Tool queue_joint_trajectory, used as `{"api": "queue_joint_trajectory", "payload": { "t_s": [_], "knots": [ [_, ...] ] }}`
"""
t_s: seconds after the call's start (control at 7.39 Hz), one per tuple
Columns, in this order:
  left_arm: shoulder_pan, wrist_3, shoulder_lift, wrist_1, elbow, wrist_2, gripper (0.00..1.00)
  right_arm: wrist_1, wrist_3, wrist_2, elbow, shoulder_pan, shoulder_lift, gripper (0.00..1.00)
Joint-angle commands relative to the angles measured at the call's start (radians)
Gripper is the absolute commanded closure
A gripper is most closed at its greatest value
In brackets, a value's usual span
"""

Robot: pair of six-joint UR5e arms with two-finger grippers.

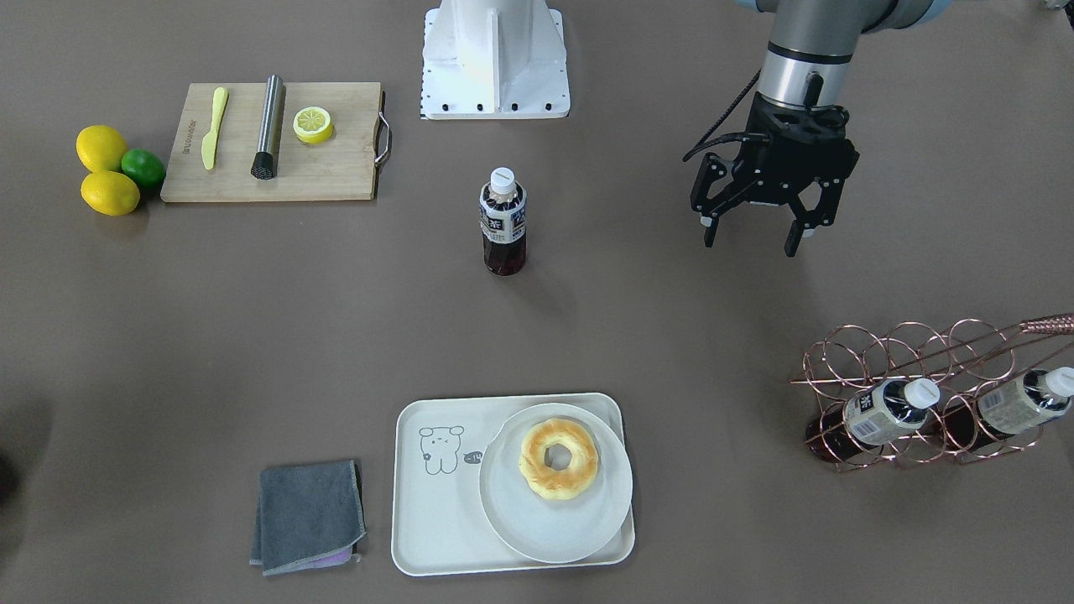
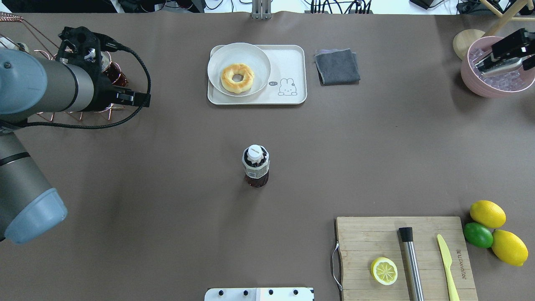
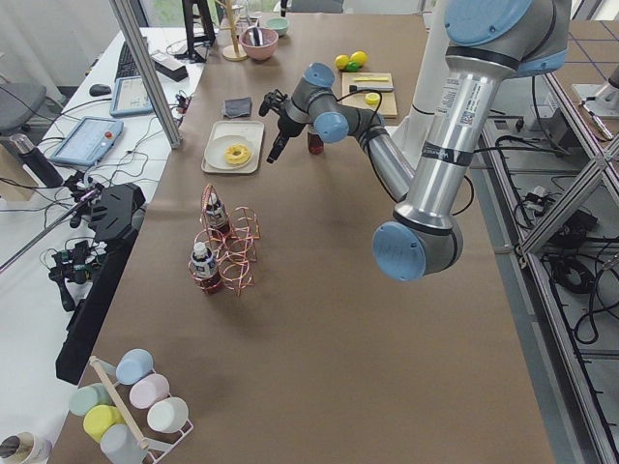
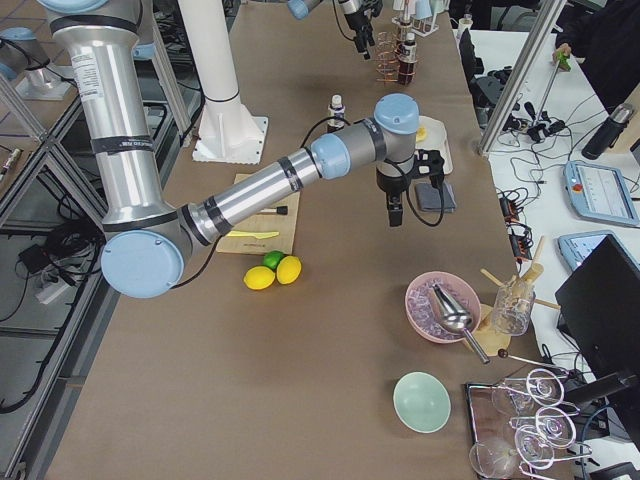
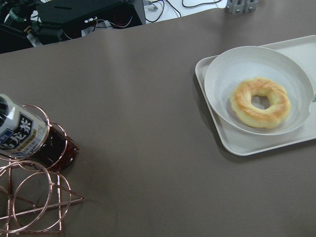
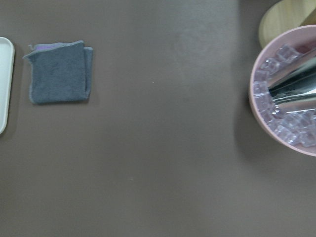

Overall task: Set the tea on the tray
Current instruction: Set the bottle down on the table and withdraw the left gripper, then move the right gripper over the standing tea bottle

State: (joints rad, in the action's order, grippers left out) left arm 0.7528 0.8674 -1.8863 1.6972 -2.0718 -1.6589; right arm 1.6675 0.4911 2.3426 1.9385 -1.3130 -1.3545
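The tea (image 1: 504,222) stands upright and alone in the middle of the table, and shows in the overhead view (image 2: 256,166) too. The cream tray (image 1: 436,520) with the bear drawing lies at the table's far edge (image 2: 292,58). My left gripper (image 1: 751,241) is open and empty; it hangs above the table to the side of the tea, well apart from it, near the wire rack. My right gripper (image 4: 395,205) shows in the exterior right view, high above the table near the grey cloth. It is open.
A round white plate (image 1: 554,528) with a doughnut (image 1: 558,460) fills one half of the tray. A copper wire rack (image 1: 923,403) holds two more bottles. A grey cloth (image 1: 308,516), a cutting board (image 1: 336,168) with tools, lemons (image 1: 101,147) and a pink ice bowl (image 2: 472,79) stand around.
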Motion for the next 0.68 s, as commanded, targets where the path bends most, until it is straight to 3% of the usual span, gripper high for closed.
{"api": "queue_joint_trajectory", "payload": {
  "t_s": [0.0, 0.27, 0.54],
  "knots": [
    [0.08, -0.145, 0.125, 0.045, -0.008, -0.024, 0.02, 0.001, 0.185, -0.072, 0.04, 0.16, 0.107, 0.0],
    [0.283, -0.337, 0.276, 0.044, 0.021, -0.301, 0.02, 0.006, 0.26, -0.144, 0.066, 0.288, 0.196, 0.0],
    [0.425, -0.562, 0.39, 0.044, 0.036, -0.363, 0.02, 0.129, 0.445, -0.196, 0.112, 0.395, 0.309, 0.0]
  ]
}}
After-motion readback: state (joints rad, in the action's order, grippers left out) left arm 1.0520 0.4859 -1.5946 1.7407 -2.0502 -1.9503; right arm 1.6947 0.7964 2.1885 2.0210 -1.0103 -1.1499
